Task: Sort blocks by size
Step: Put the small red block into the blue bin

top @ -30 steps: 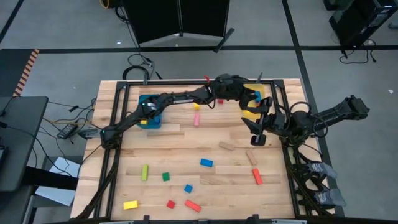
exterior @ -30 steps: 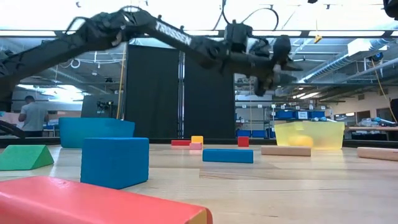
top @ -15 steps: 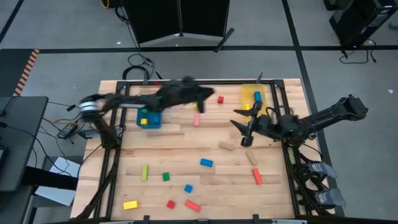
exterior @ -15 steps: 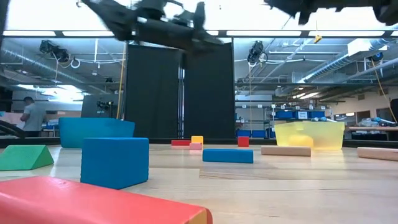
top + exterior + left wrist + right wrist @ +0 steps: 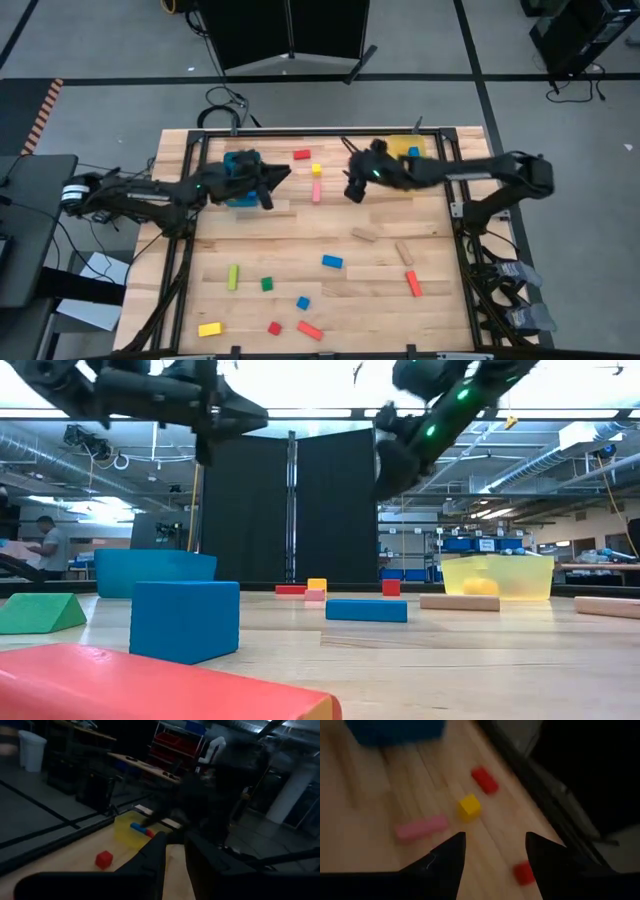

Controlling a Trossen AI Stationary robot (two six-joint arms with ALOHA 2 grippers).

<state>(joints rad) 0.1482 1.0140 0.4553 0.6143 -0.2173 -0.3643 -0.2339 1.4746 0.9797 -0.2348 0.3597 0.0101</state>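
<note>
From above, the table (image 5: 300,235) is a pale wooden butcher-block top in a black frame, standing on grey floor crossed by dark lines, with cables trailing off its left edge and a black screen beyond its far edge. The blocks (image 5: 332,262) lie scattered: most near the front edge, a red, a yellow and a pink one close to the far edge, two plain wooden bars right of centre. A blue bin (image 5: 240,192) sits toward the far left corner and a yellow bin (image 5: 405,150) toward the far right corner, with blocks inside. The left gripper (image 5: 277,182) hangs beside the blue bin, its jaws narrowly apart most likely holding something small; the right gripper (image 5: 353,185) hovers above the middle of the far edge, jaws parted and empty. At table height, a red bar, a blue cube and a green wedge loom close, and behind them a workshop with strip lights, shelves of bins, black curtains and a person (image 5: 48,545) at far left; no writing can be read. The left wrist view shows a dim room with racks. The right wrist view looks down between spread jaws at pink, yellow and red blocks.
</note>
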